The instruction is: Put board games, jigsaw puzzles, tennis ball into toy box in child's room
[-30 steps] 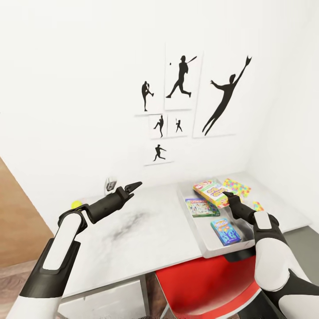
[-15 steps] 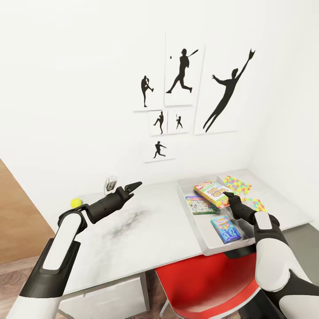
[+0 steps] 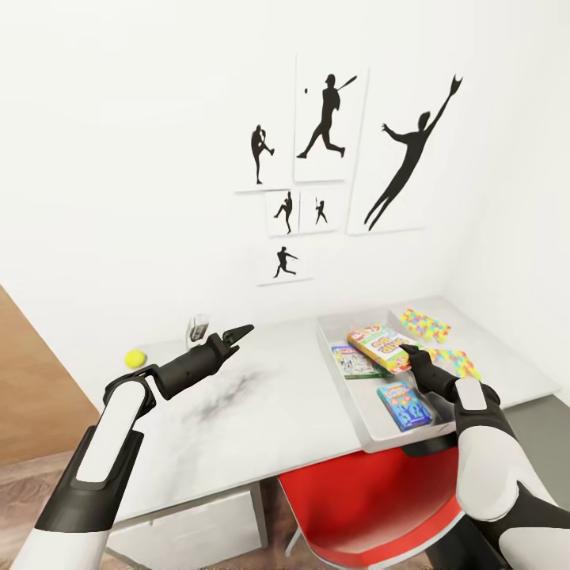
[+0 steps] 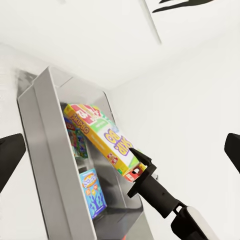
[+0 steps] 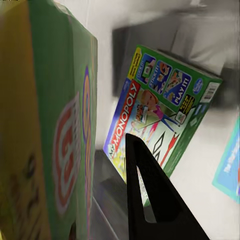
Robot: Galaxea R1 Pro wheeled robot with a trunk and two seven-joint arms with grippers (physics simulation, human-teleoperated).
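Head view, right gripper (image 3: 409, 349) clamped on Skip-Bo box (image 3: 380, 346) over toy box (image 3: 360, 404), left gripper (image 3: 240, 332) open, outstretched.

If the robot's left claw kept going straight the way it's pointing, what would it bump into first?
Probably the wall: the left gripper points across the table toward it, though depth is hard to judge.
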